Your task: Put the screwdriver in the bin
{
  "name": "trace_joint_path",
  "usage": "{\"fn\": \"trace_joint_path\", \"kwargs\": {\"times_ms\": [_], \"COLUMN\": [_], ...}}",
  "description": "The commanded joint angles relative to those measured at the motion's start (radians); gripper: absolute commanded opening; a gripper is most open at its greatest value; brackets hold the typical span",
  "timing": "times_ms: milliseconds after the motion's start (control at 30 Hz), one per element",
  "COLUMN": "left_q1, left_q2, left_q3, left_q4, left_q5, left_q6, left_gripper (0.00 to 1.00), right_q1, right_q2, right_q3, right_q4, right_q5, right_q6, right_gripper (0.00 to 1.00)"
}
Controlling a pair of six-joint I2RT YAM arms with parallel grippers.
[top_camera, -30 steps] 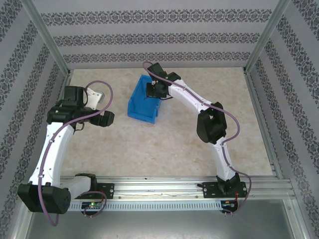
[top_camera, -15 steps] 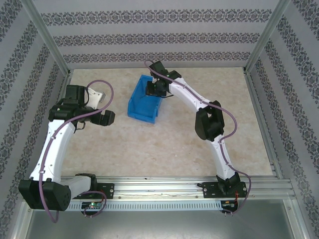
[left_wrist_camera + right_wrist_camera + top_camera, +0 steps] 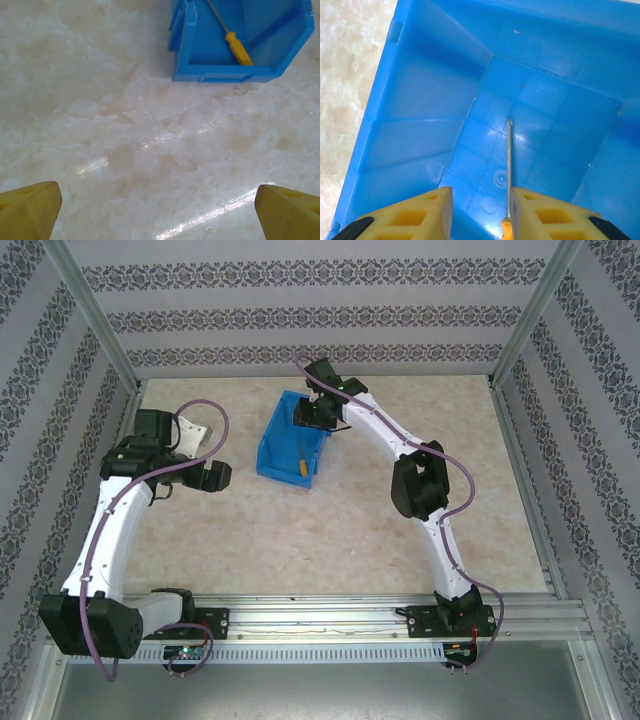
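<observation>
The right gripper (image 3: 481, 201) hangs over the far end of the bin (image 3: 420, 100), its 2 fingers (image 3: 427, 212) parted and gripping nothing. The screwdriver (image 3: 509, 160) lies loose on the bin floor, handle toward the near lip. Left of the bin, the left gripper (image 3: 159, 210) is spread wide above the table (image 3: 125, 140).

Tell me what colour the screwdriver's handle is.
Orange-yellow. It shows best in the left wrist view, where the screwdriver lies inside the bin.

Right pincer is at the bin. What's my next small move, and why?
Probably lift the right pincer straight up clear of the bin: the screwdriver already lies on its floor, and the pincer's fingers stand apart, gripping nothing.
</observation>
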Motion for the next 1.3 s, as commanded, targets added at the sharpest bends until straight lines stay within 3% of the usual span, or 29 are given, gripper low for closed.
{"fn": "trace_joint_path", "kwargs": {"times_ms": [0, 400, 633, 833, 933, 1167, 1267], "left_q1": [-0.012, -0.012, -0.012, -0.012, -0.012, -0.014, -0.013], "left_q2": [0.006, 0.007, 0.03, 0.058, 0.068, 0.075, 0.072], "left_q3": [0.036, 0.025, 0.017, 0.037, 0.033, -0.007, -0.039], "left_q4": [0.027, 0.025, 0.028, 0.033, 0.048, 0.122, 0.171], "left_q5": [0.026, 0.022, 0.027, 0.013, -0.012, -0.108, -0.159], "left_q6": [-0.013, -0.004, -0.002, -0.049, -0.076, -0.117, -0.149], "left_gripper": [0.99, 0.99, 0.99, 0.99, 0.99, 0.99, 0.99], "right_q1": [-0.007, -0.007, 0.027, 0.057, 0.062, 0.048, 0.041], "right_q2": [0.016, -0.02, -0.156, -0.401, -0.587, -0.974, -1.102], "right_q3": [0.032, 0.045, -0.039, -0.324, -0.575, -1.057, -1.202], "right_q4": [-0.024, -0.018, 0.013, 0.103, 0.248, 0.426, 0.441], "right_q5": [-0.011, -0.009, 0.047, 0.114, 0.128, 0.203, 0.278], "right_q6": [-0.006, -0.035, -0.088, -0.131, -0.137, -0.159, -0.172], "right_gripper": [0.36, 0.36, 0.35, 0.37, 0.41, 0.63, 0.78]}}
